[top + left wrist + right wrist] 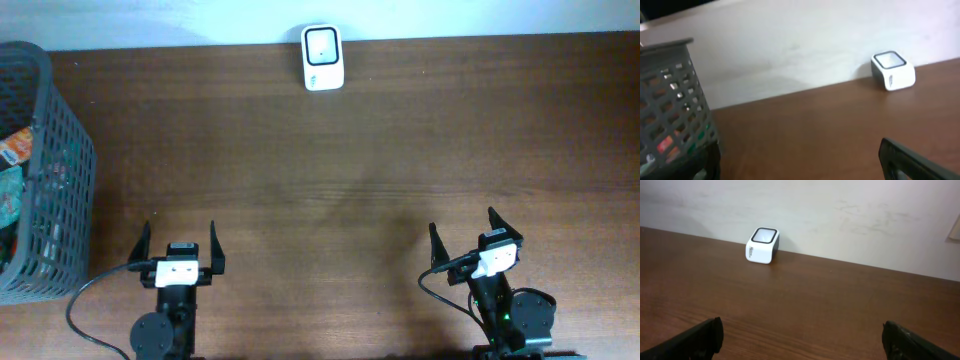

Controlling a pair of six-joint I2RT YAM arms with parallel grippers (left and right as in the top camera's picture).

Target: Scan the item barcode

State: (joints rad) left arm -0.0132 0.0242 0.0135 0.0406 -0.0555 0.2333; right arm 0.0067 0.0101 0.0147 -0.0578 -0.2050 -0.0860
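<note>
Left gripper (179, 232) & right gripper (462, 224) both wide, empty — items (10, 150) sit in basket (60, 170) at left, so left arm should dip in from above, w/ barcode kept clear for scanner (322, 57) at far edge.

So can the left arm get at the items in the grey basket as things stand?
Probably yes. The basket sits just left of the open left tool, its top uncovered over the items, with bare table between. It would have to reach in over the rim.

1 white scanner (322, 58) far centre, 1 grey mesh basket (75, 170) left; packets (12, 148) inside, can't count.
</note>
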